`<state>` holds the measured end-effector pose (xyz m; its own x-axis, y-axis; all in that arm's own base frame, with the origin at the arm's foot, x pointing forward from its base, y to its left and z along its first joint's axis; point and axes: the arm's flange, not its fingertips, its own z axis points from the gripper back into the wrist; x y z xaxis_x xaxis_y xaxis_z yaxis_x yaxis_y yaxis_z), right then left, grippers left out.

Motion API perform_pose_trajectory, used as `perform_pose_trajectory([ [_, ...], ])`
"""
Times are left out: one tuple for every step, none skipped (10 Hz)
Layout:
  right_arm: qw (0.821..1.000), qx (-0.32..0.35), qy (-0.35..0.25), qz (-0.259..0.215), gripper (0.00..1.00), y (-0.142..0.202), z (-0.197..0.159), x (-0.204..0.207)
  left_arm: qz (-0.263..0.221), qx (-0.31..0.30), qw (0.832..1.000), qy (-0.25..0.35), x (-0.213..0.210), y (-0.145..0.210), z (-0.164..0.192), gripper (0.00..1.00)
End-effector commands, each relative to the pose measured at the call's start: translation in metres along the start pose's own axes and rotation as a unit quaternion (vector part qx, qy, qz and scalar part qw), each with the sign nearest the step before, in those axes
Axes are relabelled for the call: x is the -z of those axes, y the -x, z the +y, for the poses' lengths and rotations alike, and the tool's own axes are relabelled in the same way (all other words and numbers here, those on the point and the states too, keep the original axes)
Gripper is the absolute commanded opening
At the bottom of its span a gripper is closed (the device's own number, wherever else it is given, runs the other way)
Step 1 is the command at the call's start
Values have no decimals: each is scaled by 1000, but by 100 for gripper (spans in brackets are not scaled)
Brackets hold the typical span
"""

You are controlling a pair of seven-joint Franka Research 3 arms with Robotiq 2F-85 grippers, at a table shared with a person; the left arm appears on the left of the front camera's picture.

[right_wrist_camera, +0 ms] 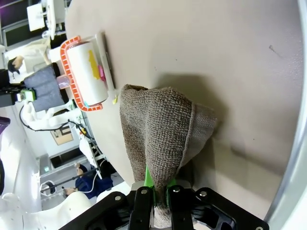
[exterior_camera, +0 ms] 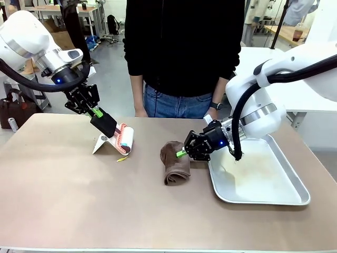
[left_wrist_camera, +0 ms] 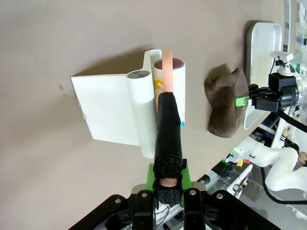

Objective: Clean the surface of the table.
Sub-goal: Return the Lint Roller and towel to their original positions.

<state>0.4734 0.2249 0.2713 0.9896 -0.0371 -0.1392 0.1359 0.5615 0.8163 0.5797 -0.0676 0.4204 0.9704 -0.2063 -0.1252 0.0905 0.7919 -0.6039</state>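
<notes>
The large rectangular table (exterior_camera: 63, 200) with its smooth matte taupe-brown top spans the whole foreground under both arms; it looks rigid, heavy and fixed, so it is a surface to wipe and roll over, not something to grasp. The soft brown knitted cloth (exterior_camera: 175, 163) lies crumpled near the middle, just beside the shallow metal tray (exterior_camera: 295, 197); it seems limp and light, best pinched at a bunched edge. The right gripper (exterior_camera: 181, 153) has its jaws narrow and pinches one end of that cloth between them. The left gripper (exterior_camera: 98, 112) has its jaws nearly closed on the black foam handle of a white lint roller (exterior_camera: 125, 138), which rests against its white plastic stand (exterior_camera: 103, 142).
</notes>
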Motion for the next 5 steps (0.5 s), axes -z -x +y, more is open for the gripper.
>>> perform_pose_trajectory([
  [1000,-3,-16,-4,37,-3,3,-4,-2,-10,1000,-10,1,3,-3,22],
  [1000,-1,-19,-3,61,-2,2,-4,-2,-9,1000,-9,1,3,-4,22],
  [1000,3,-21,-2,95,-1,1,-5,0,-11,1000,-9,1,3,-4,69],
  [1000,5,-23,-5,100,-1,0,-6,1,-12,1000,-7,1,3,-4,79],
  [1000,1,-27,-9,100,0,-1,-8,-2,-14,1000,-2,-1,4,-5,100],
])
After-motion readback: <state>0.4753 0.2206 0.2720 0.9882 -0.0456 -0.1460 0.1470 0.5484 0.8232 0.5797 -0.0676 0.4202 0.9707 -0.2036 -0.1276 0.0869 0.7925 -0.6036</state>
